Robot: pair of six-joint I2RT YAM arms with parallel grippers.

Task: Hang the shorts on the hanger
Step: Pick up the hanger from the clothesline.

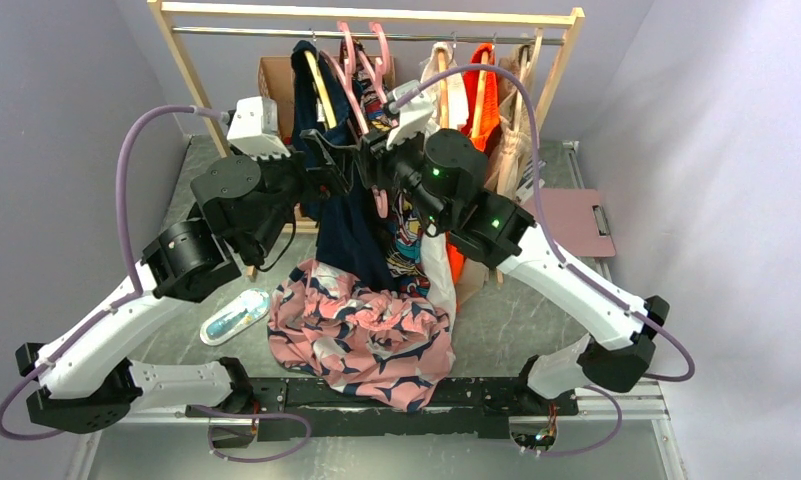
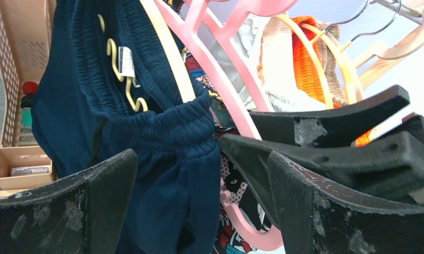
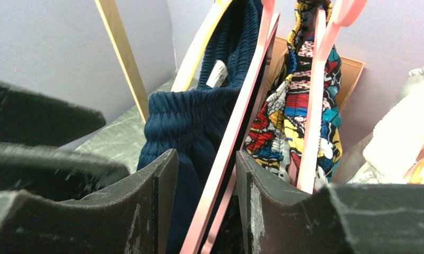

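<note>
On the table [image 1: 516, 320], close to the arms' bases, the shorts [image 1: 361, 335] lay in a crumpled heap, well apart from the clothes rack. Only the overhead camera showed them. Up at the rail [image 1: 256, 32], that same view had both arms meeting among the hanging clothes, but their wrists hid how the fingers stood.

From the right wrist camera, the right gripper [image 3: 205, 154] was parted. The pale-pink hanger [image 3: 228, 153] ran up through the gap, nearer the right-hand finger with clear space on its other side, so it was not clamped. Beside it hung a navy garment [image 3: 199, 116] on a yellow-edged hanger [image 3: 196, 53]. On the far side a multicolour patterned garment [image 3: 283, 121] draped over a second pink bar.

From the left wrist camera, the left gripper [image 2: 201, 159] stood spread wide and held nothing, with the navy cloth just ahead of it. This view alone showed the right arm's black fingers from the side, one above and one below the pink hanger. An orange garment [image 2: 305, 69] hung behind them.
</note>
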